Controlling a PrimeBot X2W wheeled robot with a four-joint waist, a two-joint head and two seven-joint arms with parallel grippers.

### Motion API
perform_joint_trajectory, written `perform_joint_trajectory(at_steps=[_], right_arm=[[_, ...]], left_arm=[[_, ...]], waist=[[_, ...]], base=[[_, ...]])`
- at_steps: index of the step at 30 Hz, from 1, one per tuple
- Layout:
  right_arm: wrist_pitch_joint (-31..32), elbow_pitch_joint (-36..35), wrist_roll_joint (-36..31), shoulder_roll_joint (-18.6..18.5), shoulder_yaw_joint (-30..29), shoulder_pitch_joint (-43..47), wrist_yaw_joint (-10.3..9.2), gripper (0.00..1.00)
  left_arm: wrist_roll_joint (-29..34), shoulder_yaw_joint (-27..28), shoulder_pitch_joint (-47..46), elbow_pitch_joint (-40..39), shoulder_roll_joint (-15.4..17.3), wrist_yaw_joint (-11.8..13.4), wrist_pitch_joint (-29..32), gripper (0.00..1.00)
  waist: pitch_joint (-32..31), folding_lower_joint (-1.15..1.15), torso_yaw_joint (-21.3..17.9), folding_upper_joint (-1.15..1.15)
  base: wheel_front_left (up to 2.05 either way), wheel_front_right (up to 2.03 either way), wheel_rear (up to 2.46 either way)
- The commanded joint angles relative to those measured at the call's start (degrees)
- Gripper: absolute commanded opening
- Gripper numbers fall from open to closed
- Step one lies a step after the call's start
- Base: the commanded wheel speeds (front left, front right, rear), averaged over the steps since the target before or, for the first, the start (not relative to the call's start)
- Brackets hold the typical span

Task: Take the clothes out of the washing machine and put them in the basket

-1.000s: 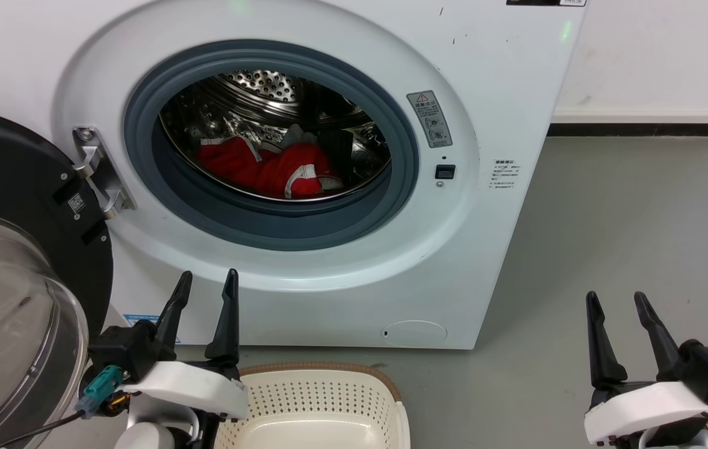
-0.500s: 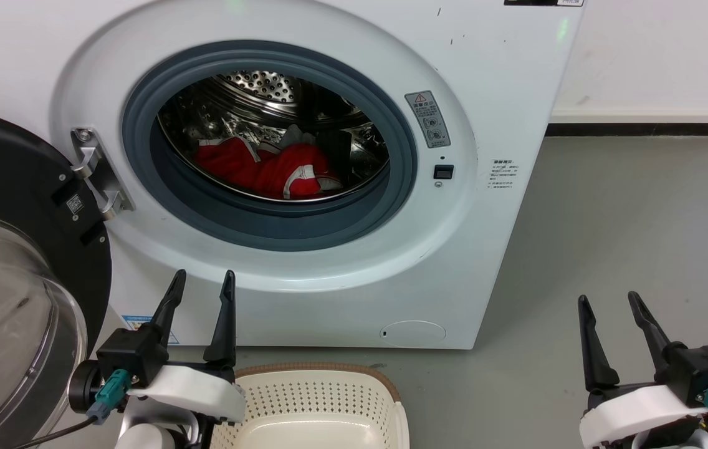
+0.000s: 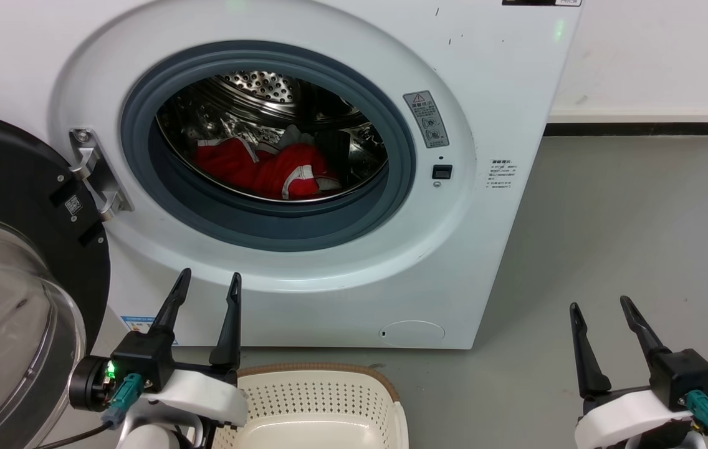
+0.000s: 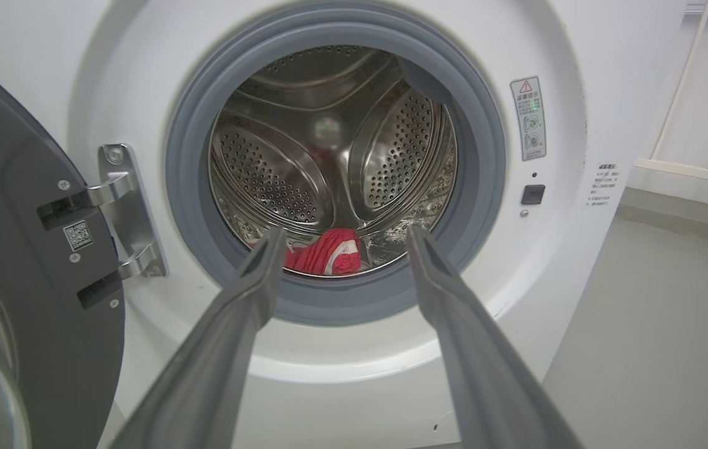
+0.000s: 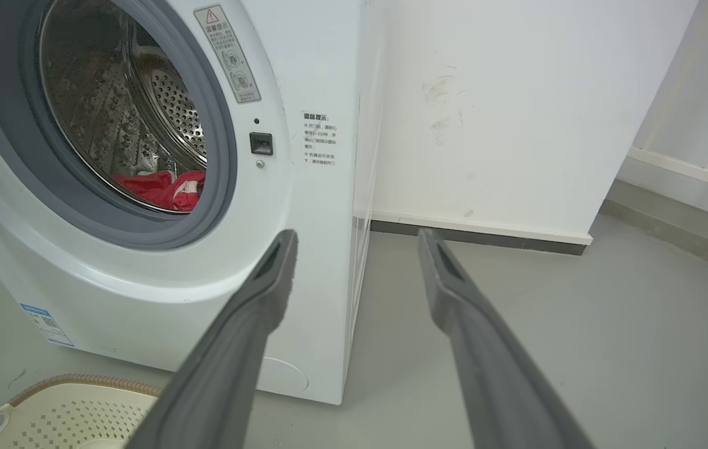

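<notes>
The white washing machine (image 3: 497, 75) stands with its door swung open. Red clothes (image 3: 267, 168) with white trim lie low in the steel drum, also visible as red clothes (image 4: 329, 252) in the left wrist view and red clothes (image 5: 164, 187) in the right wrist view. The cream basket (image 3: 320, 374) with a brown rim sits on the floor below the porthole, holding nothing visible. My left gripper (image 3: 210, 279) is open, just left of the basket and below the porthole. My right gripper (image 3: 600, 302) is open over the floor to the machine's right.
The black-framed glass door (image 3: 11, 280) hangs open at far left on a metal hinge (image 3: 95, 178), close to my left arm. Grey floor (image 3: 628, 218) stretches right of the machine to a white wall with a dark skirting (image 3: 641, 129).
Both arms shifted slightly: the left gripper turned a little and the right gripper sank lower and leftward. The head view drifted slightly. Clothes and basket lie unmoved.
</notes>
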Motion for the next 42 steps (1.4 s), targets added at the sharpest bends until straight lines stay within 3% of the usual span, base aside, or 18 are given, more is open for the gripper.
perform_joint_trajectory(at_steps=[1,27,42], right_arm=[[-0.48,0.03,-1.03,-0.11,0.12,0.28,-0.02,1.00],[-1.17,0.14,-0.30,-0.10,0.82,-0.20,-0.02,1.00],[-0.54,-4.56,1.54,-0.07,5.26,-5.22,-0.03,1.00]], left_arm=[[1.15,0.12,0.28,-0.05,-0.18,0.00,-0.58,1.00],[1.77,1.67,-0.21,0.46,-0.83,-0.05,-1.00,1.00],[2.64,5.48,-14.80,11.22,0.81,1.88,-0.87,1.00]], waist=[[0.02,0.00,-0.03,0.00],[1.08,0.00,-0.48,0.00],[11.15,0.00,-6.25,0.00]], base=[[0.00,0.00,0.00],[0.00,0.00,0.00],[0.00,0.00,0.00]])
